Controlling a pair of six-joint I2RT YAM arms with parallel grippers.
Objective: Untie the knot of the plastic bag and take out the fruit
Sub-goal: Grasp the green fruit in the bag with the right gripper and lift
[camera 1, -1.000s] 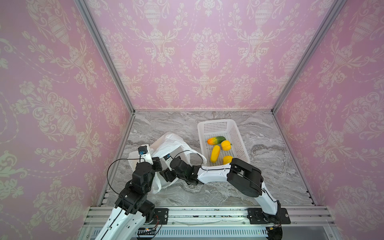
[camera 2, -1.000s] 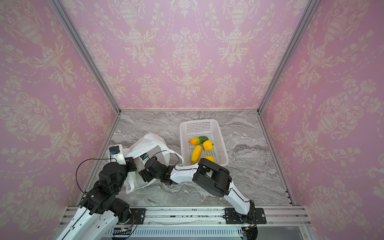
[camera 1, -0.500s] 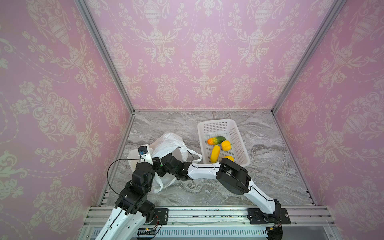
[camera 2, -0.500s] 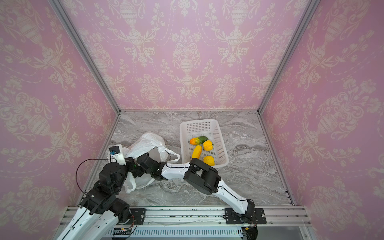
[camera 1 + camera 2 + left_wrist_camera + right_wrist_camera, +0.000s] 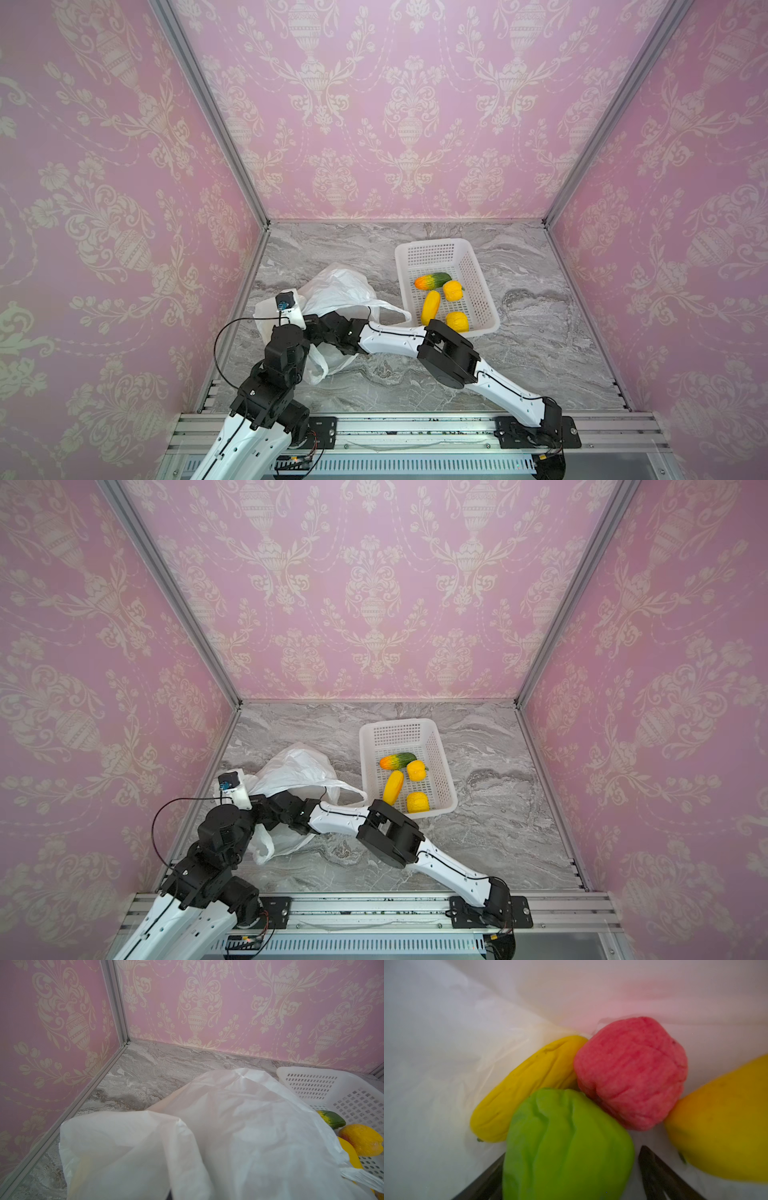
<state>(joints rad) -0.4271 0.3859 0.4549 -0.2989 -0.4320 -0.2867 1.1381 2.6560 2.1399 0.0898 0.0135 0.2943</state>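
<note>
Jaws of right gripper (image 5: 569, 1169) gape astride green fruit (image 5: 566, 1142) in bag (image 5: 336, 286), left gripper (image 5: 311, 325) shut; centring before squeezing looks wise

White arm links (image 5: 390, 338), black joints (image 5: 446, 357), looping black cable (image 5: 214, 350), perhaps teal-marked wrist camera (image 5: 284, 301).

Grey marble counter (image 5: 540, 332), pink-papered walls. White bag (image 5: 338, 289) lies crumpled at left; the right arm (image 5: 395, 337) reaches across to it, its end lost among the folds. Left arm (image 5: 286, 353) meets the bag's near edge. Basket (image 5: 484, 291) beside the bag holds four fruit (image 5: 430, 308) — three yellow, one orange-to-green.
</note>
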